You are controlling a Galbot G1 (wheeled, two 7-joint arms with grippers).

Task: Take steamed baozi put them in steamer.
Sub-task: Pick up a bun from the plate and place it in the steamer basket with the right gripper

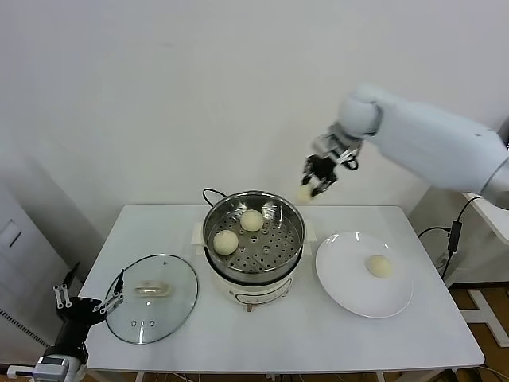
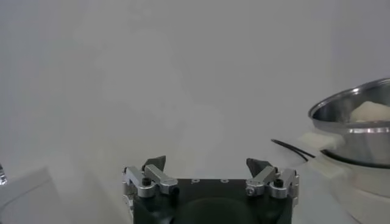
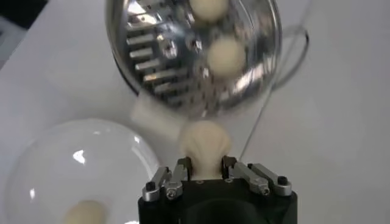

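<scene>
I'm carrying a baozi (image 3: 204, 143) in my right gripper (image 1: 318, 180), fingers pinched in on its soft sides, and I'm holding it high, up above the far right rim of the steamer (image 1: 296, 239). Two buns (image 1: 238, 231) are already sitting in the perforated basket toward its left and back, and one last bun (image 1: 378, 267) is waiting on the white plate (image 1: 342, 286) to the right. My left gripper (image 2: 210, 176) is held high off the table's left edge near the glass lid (image 1: 151, 298), jaws spread wide and holding nothing. Here's what I'm worrying about: I'm looking to be at the rim rather than over the middle, so letting go now is risking a bounce off the steel edge and a roll onto the table. The dough is soft too, so squeezing harder could dent it, and it could be sticking to a fingertip on release and dropping crooked onto the buns below.
</scene>
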